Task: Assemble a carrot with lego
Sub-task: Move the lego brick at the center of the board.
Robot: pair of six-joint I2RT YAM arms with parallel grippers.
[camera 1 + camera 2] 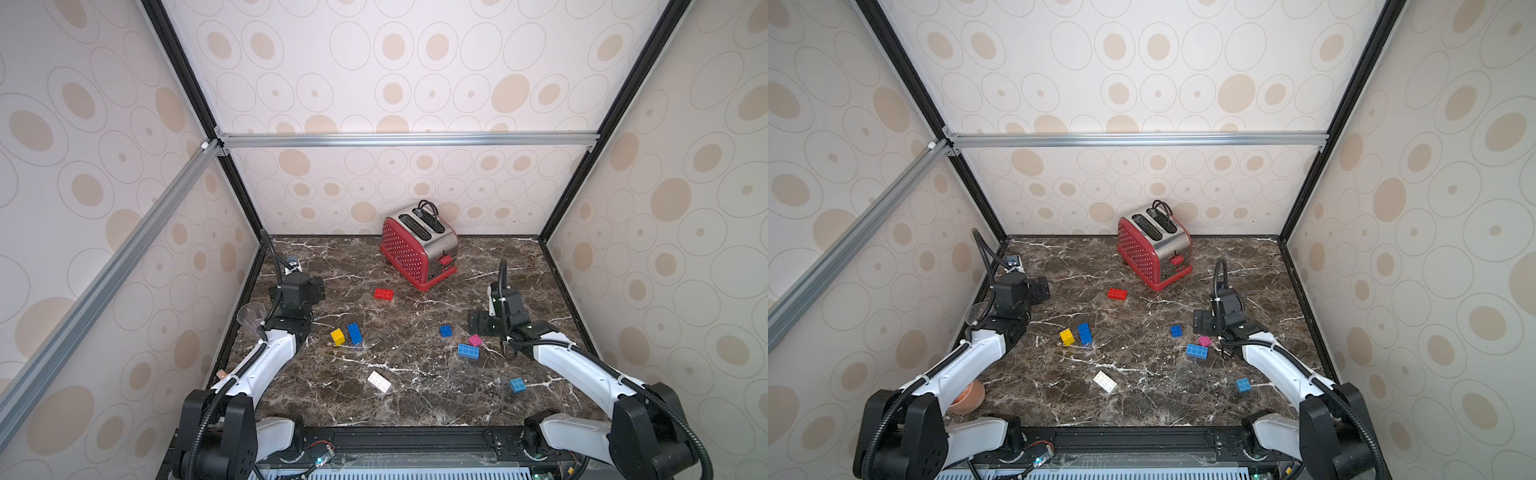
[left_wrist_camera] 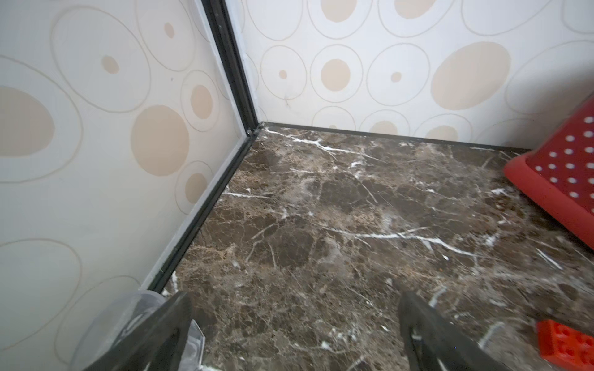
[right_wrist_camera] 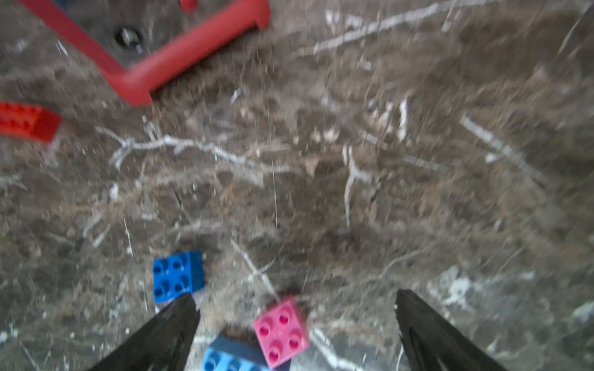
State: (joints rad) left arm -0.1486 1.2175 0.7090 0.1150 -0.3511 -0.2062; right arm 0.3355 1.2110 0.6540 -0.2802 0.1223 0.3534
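Lying loose on the dark marble table (image 1: 415, 401), the lego is scattered as single bricks with none stacked. A red brick (image 1: 384, 294) sits farthest back, just in front of the red dotted toaster (image 1: 419, 245) that stands near the rear wall. Toward the left, a yellow brick (image 1: 338, 336) lies just beside a long blue brick (image 1: 354, 333). A white brick (image 1: 379, 381) lies nearer the front, apart from the rest. On the right, a small dark blue brick (image 1: 446, 331) lies near a pink brick (image 1: 475, 340), and the pink one rests against a corner of a wide light blue brick (image 1: 468, 350). A small light blue brick (image 1: 517, 385) sits alone toward the front right. The right gripper (image 3: 295, 295) is over this right-hand cluster with its jaws spread wide and nothing between them. Its wrist view is blurred, but the pink brick lies in the gap. The left gripper (image 2: 294, 297) is also wide open and empty, and faces the back left corner over bare marble. A clear cup (image 1: 251, 316) stands by the left wall beside that arm. In a top view, a terracotta bowl (image 1: 968, 397) shows under the arm.
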